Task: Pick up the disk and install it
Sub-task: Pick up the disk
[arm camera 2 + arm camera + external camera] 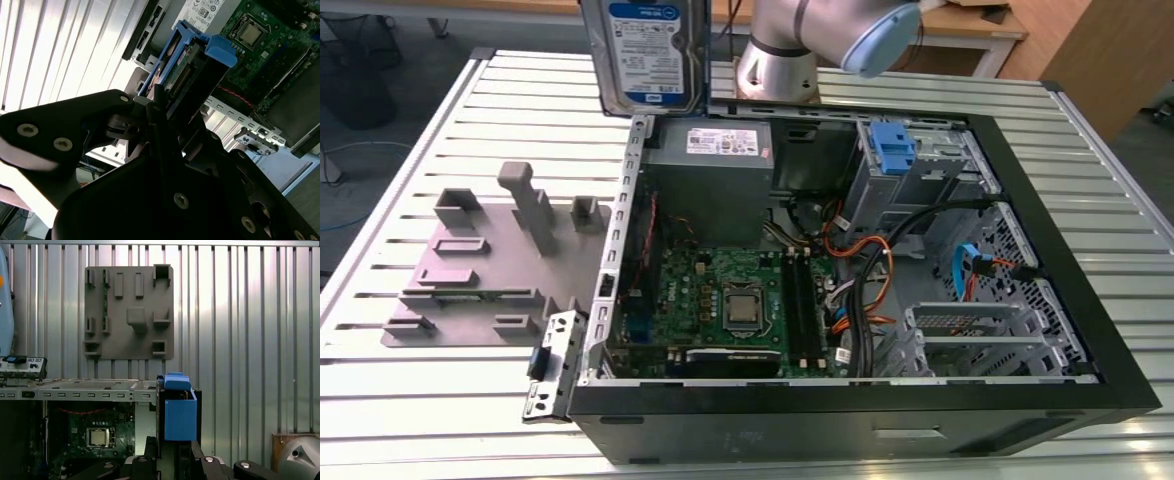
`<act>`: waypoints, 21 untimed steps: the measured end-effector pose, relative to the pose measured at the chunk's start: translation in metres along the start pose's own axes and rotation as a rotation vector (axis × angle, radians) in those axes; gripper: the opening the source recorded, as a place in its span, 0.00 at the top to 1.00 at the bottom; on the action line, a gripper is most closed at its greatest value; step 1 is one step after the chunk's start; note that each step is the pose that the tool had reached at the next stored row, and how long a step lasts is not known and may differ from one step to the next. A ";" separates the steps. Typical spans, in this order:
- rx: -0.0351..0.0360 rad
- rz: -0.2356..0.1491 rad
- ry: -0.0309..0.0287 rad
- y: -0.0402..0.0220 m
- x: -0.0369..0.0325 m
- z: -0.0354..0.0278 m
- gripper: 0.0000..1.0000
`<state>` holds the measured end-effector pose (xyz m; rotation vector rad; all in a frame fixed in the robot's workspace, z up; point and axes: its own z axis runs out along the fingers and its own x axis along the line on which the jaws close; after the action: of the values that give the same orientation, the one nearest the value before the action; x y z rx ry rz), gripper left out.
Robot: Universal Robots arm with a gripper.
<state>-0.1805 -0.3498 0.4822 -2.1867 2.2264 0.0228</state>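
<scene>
The disk (651,55) is held upright, clamped in the gripper (162,107), near the power supply (714,170) end of the open case (854,425), in which a motherboard (720,290) and blue bracket (891,150) are seated.

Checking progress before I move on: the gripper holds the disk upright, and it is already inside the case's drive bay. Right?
Not quite. The gripper does hold the disk upright, but the disk hangs in the air up near the power supply corner of the case, not inside the drive bay. The exterior view shows this.
</scene>
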 end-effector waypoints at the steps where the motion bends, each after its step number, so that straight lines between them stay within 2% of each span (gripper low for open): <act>1: -0.0001 0.000 0.0000 -0.0034 -0.0001 0.0000 0.65; 10: -0.0003 0.000 0.0001 -0.0344 -0.0006 0.0002 0.65; 21: -0.0012 0.000 0.0000 -0.0759 -0.0014 0.0006 0.65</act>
<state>-0.1046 -0.3498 0.4819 -2.1873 2.2270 0.0241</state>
